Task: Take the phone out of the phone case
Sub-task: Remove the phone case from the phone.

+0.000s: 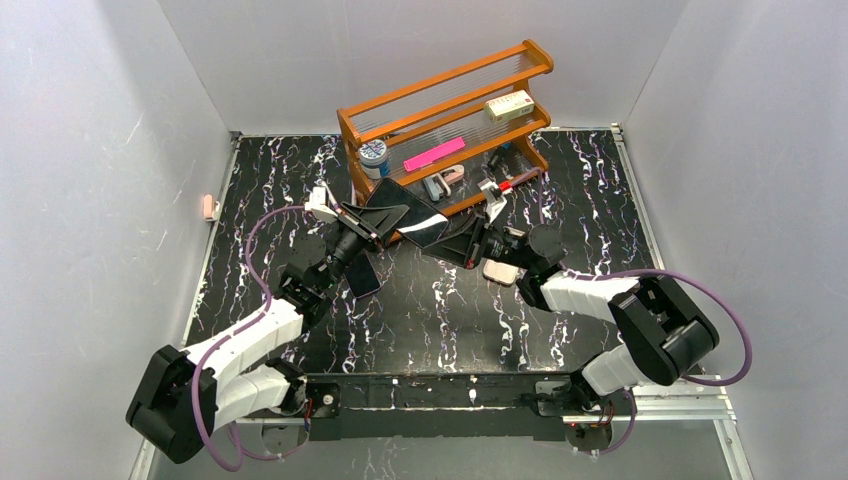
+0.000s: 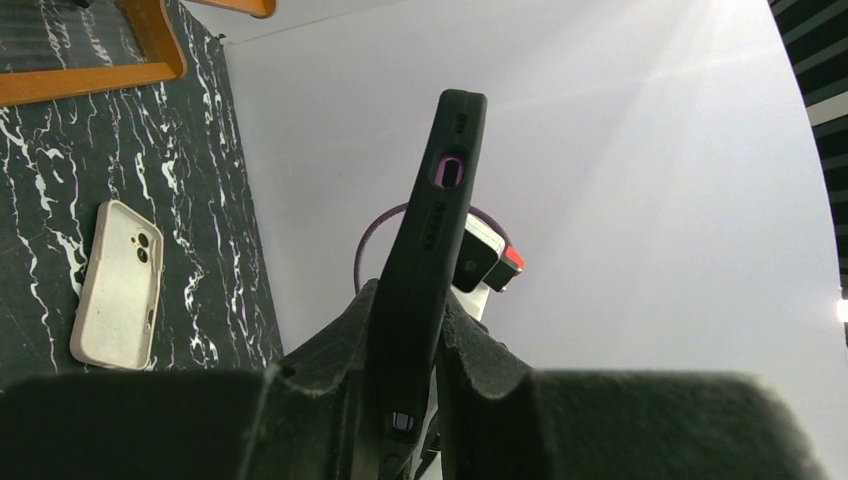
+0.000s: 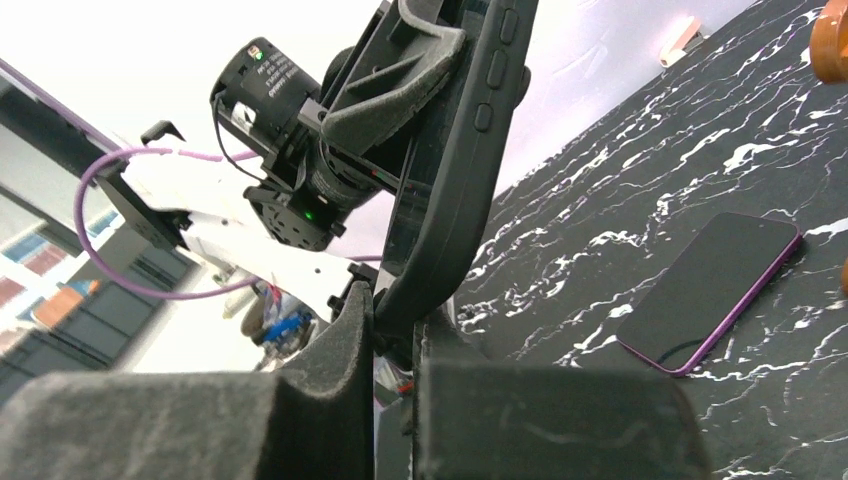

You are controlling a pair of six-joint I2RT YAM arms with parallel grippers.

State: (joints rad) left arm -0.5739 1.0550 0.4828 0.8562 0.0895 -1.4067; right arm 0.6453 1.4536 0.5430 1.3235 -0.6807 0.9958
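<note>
A black phone case (image 1: 425, 227) hangs in the air over the middle of the table, held between both grippers. My left gripper (image 1: 398, 216) is shut on its left end and my right gripper (image 1: 452, 241) is shut on its right end. In the left wrist view the case (image 2: 435, 210) stands edge-on between the jaws of the left gripper (image 2: 405, 300), with a purple-rimmed opening near its top. In the right wrist view the case (image 3: 455, 170) rises from the right gripper (image 3: 395, 300), side buttons showing. A dark phone with a purple edge (image 1: 362, 275) lies flat on the table (image 3: 710, 290).
A beige phone case (image 1: 500, 272) lies on the table beside my right wrist and also shows in the left wrist view (image 2: 118, 285). A wooden rack (image 1: 450, 110) with small items stands at the back. A pink object (image 1: 208, 207) sticks to the left wall.
</note>
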